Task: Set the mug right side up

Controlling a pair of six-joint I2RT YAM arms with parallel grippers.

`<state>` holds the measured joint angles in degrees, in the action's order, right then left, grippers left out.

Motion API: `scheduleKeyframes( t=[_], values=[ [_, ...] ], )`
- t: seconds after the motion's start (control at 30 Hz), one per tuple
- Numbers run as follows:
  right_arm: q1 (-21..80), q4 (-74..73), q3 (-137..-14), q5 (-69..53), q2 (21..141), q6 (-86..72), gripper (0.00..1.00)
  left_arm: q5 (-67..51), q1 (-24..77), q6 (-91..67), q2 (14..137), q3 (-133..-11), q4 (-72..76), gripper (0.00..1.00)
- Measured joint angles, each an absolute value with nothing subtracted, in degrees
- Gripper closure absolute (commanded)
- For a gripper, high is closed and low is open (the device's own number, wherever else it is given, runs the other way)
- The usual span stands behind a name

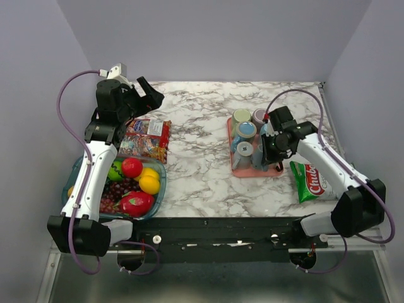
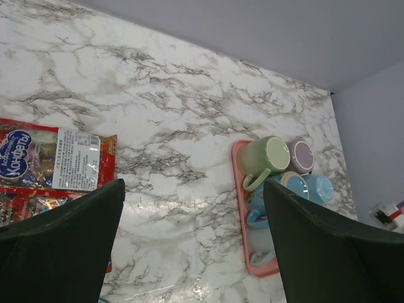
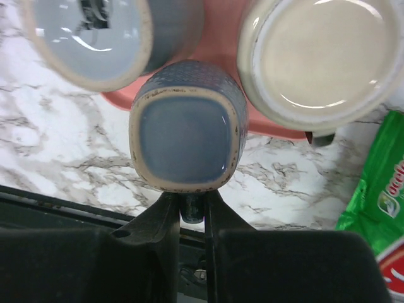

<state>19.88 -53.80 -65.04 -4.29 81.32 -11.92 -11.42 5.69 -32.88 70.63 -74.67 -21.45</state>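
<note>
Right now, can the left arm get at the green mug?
Probably yes: the left gripper is open, bare marble lies between, and the green mug sits at the tray's far-left corner. The right gripper, shut on the blue mug, is farther right.

Marble table — on it pink tray, candy bag, chip bag, fruit container.

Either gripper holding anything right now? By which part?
The right gripper is shut on the blue mug by its handle. The left gripper is open and holds nothing.

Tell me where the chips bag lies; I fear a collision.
Top view: the chips bag lies at the right, just beyond the near-right corner of the pink tray.
</note>
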Motion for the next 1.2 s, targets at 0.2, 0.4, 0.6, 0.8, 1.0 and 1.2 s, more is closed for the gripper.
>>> scheduleKeyframes(
  t=[0.2, 0.4, 0.6, 0.8, 1.0, 1.2],
  values=[
    [19.88, -59.42, -74.61, -4.34, 76.34, -12.05, 0.99, -12.75, 5.69, -33.1, 70.39, -74.41, -20.25, 0.01],
    [19.88, -61.54, -86.21, -4.64, 76.16, -13.04, 0.99, -17.72, 5.69, -33.5, 70.39, -74.26, -17.91, 0.01],
    [19.88, -55.9, -92.29, -7.46, 75.92, -16.12, 0.99, -28.62, 5.98, -35.66, 70.39, -70.74, -10.24, 0.01],
    [19.88, -43.72, -94.87, -13.34, 76.25, -20.78, 0.99, -37.74, 11.55, -39.64, 70.81, -67.29, -0.08, 0.01],
    [20.71, -30.13, -98.72, -19.38, 78.28, -25.12, 0.99, -42.81, 19.11, -45.56, 74.87, -68.12, 12.34, 0.01],
    [21.98, -21.85, -99.31, -23.55, 79.22, -28.08, 0.99, -44.47, 19.99, -58.96, 81.91, -69.08, 30.83, 0.01]
  ],
)
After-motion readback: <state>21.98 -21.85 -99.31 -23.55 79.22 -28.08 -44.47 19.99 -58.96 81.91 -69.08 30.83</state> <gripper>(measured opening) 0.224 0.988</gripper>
